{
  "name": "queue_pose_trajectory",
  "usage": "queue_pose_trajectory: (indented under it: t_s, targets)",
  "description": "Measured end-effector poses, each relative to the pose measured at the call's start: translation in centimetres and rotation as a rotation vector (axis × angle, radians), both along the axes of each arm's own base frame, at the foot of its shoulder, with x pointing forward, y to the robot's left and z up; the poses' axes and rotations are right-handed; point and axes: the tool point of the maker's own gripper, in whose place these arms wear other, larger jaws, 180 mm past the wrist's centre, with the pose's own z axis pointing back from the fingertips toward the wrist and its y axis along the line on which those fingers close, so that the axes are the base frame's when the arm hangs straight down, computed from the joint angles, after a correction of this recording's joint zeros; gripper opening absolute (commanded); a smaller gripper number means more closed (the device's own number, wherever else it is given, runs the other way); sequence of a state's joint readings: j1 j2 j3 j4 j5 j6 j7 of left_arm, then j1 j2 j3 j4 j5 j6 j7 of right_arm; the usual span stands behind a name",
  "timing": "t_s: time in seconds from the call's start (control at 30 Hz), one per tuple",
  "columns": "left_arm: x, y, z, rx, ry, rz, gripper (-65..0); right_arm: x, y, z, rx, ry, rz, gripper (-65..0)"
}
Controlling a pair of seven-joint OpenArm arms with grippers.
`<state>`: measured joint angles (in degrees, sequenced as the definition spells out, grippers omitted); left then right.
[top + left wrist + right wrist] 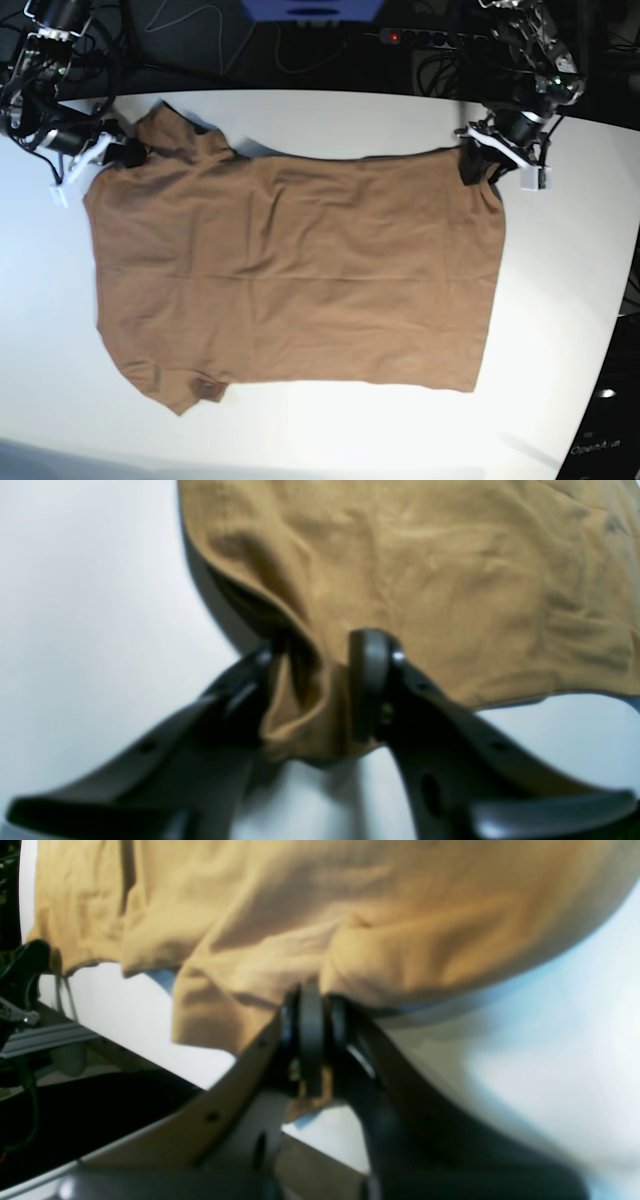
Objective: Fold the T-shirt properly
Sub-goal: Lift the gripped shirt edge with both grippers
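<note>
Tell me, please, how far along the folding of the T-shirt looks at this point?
Done: the T-shirt lies spread flat and unfolded on the white table.
In hand: the right claw is shut on a shoulder corner, and the left claw has cloth bunched between its fingers at the hem corner.
Left: every fold, since no crease or doubled layer shows yet.

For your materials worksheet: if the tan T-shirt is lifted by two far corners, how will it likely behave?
The T-shirt will probably sag between the grips, since it bunches into soft folds at the left tool. It likely drags across the table rather than lifting flat. It looks thin, so probably light.
</note>
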<state>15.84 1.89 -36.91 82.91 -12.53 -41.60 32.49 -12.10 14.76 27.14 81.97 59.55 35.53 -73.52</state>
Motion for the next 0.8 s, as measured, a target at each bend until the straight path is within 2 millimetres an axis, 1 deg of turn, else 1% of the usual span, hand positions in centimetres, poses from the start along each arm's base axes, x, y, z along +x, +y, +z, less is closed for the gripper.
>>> queue_pose_trajectory:
  t_s: [0.17,0.23,0.33,0.43,0.53,0.63,0.73,0.8]
  targets:
    - [-0.2,-0.1,-0.2,0.000,0.013,-0.005,-60.5,0.0,0.0,0.0,0.000,0.000,0.000,-64.3]
    - [-0.2,-0.1,-0.2,0.000,0.016,-0.005,-62.7,0.0,0.1,0.0,0.000,0.001,0.003,-64.3]
    - [-0.3,-0.1,-0.2,-0.004,0.019,-0.006,-62.1,0.0,0.7,-0.2,-0.003,0.010,0.039,-64.3]
    - [-0.3,-0.1,-0.2,-0.005,0.019,-0.005,-62.1,0.6,1.0,0.0,-0.003,-0.007,0.053,-64.1]
    - [-0.4,0.5,-0.1,-0.008,0.021,0.012,-61.9,1.2,1.1,0.2,-0.009,-0.025,0.059,-64.1]
    - [-0.5,1.1,0.0,-0.003,0.034,0.031,-61.9,1.6,0.5,0.6,-0.035,-0.030,0.080,-64.1]
    - [-1.0,2.1,0.3,0.047,0.064,0.030,-61.9,2.8,0.3,1.6,-0.050,-0.072,0.085,-64.1]
    - [-1.1,2.4,0.4,0.071,0.092,0.017,-61.9,3.0,0.4,2.0,-0.064,-0.088,0.095,-64.1]
